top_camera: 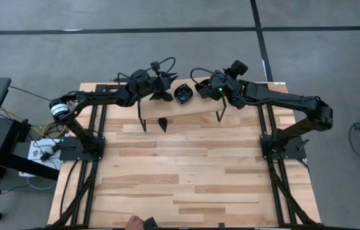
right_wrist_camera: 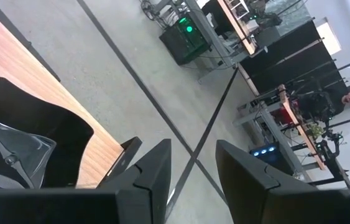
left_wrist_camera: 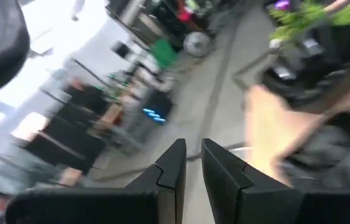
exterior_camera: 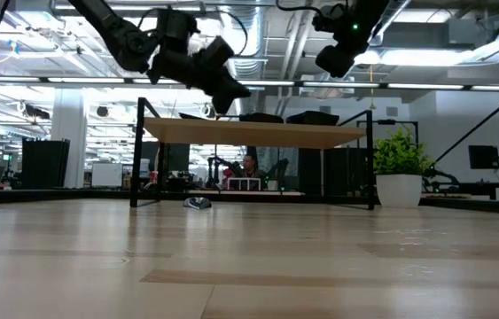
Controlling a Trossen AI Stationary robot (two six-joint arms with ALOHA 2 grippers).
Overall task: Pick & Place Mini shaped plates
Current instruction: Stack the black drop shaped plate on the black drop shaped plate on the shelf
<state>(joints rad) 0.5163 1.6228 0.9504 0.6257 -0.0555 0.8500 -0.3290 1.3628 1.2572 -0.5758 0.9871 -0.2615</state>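
The left gripper (top_camera: 165, 82) hovers over the raised wooden shelf (top_camera: 195, 108) at the worktop's (top_camera: 186, 172) far edge, fingers narrowly apart and holding nothing. To do well, it should come down straight onto a rim of the glossy black plates (top_camera: 183, 94) on the shelf. One small plate (top_camera: 163, 122) lies below on the worktop. The right gripper (top_camera: 200, 88), slightly open and empty, waits beside them.

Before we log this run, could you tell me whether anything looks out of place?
One small glossy black dish lies alone on the wooden table, down by the raised wooden shelf, while the other black dishes sit on top of that shelf. Nothing looks spilled or broken.
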